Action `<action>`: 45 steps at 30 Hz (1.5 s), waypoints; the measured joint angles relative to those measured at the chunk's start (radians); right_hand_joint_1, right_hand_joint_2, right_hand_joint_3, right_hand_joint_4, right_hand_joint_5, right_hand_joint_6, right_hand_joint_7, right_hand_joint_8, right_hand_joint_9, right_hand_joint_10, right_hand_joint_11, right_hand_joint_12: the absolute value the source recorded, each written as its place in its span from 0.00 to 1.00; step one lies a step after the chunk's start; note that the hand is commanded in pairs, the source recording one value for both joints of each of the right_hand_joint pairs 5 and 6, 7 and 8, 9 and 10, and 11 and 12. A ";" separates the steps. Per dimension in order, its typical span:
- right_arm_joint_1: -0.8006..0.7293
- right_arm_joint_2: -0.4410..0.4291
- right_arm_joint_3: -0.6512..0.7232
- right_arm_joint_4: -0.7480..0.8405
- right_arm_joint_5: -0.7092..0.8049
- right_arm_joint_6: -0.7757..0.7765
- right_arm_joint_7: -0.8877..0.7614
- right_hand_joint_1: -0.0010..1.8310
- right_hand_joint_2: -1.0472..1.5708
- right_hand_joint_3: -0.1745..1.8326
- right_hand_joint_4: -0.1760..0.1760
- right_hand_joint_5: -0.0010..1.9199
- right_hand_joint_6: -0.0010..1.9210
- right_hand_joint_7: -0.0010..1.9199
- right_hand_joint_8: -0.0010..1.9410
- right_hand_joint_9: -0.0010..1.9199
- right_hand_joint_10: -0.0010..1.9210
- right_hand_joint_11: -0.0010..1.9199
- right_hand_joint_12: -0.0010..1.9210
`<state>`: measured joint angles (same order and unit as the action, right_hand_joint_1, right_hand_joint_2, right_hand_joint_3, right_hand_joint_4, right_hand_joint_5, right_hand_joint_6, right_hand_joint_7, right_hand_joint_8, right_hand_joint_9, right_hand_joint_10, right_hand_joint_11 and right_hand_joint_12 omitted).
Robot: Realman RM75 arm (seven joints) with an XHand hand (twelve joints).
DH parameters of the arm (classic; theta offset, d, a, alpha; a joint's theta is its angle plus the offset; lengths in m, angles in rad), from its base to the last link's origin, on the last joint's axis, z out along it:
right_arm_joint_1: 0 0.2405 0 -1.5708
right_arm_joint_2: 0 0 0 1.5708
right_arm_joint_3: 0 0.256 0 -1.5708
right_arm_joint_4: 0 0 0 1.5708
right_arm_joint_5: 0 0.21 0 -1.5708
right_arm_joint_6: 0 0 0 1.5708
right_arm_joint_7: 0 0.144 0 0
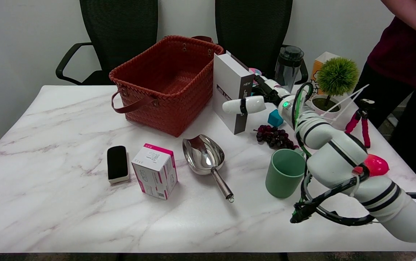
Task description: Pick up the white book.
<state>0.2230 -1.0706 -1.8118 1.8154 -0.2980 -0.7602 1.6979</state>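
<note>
The white book (230, 90) stands upright on the marble table (48, 203), just right of the red basket, with its dark-lettered spine facing me. My right hand (262, 95) is at the book's right edge at mid height. Its white thumb (243, 105) lies across the spine, and the other fingers (266, 84) run behind the book's far side, but the hand does not grip the book yet. The book's lower end still looks to be on the table. Whether the far fingers touch is hidden by the book.
A red woven basket (164, 83) stands left of the book. In front are a metal scoop (204, 156), a pink-and-white box (155, 171), a black eraser (117, 163) and a green cup (284, 177). Grapes (275, 136), a teal cube (275, 118), a dark bottle (288, 67) and a potted plant (336, 78) crowd the right. A person (407, 43) stands at far right.
</note>
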 measured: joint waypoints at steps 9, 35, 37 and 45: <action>0.062 -0.012 -0.068 -0.037 -0.052 -0.044 0.036 0.50 0.42 0.36 0.50 0.00 0.00 0.15 0.15 0.17 0.17 0.08 0.08; 0.135 -0.029 -0.122 -0.143 -0.139 -0.084 0.091 0.50 0.43 0.36 0.50 0.00 0.00 0.16 0.16 0.17 0.17 0.08 0.08; 0.139 -0.029 -0.124 -0.153 -0.146 -0.085 0.098 0.50 0.43 0.37 0.50 0.00 0.00 0.16 0.16 0.17 0.17 0.08 0.08; 0.158 -0.033 -0.135 -0.203 -0.165 -0.086 0.136 0.50 0.43 0.39 0.50 0.00 0.00 0.16 0.16 0.17 0.17 0.09 0.09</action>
<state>0.3808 -1.1033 -1.9464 1.6127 -0.4627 -0.8460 1.8335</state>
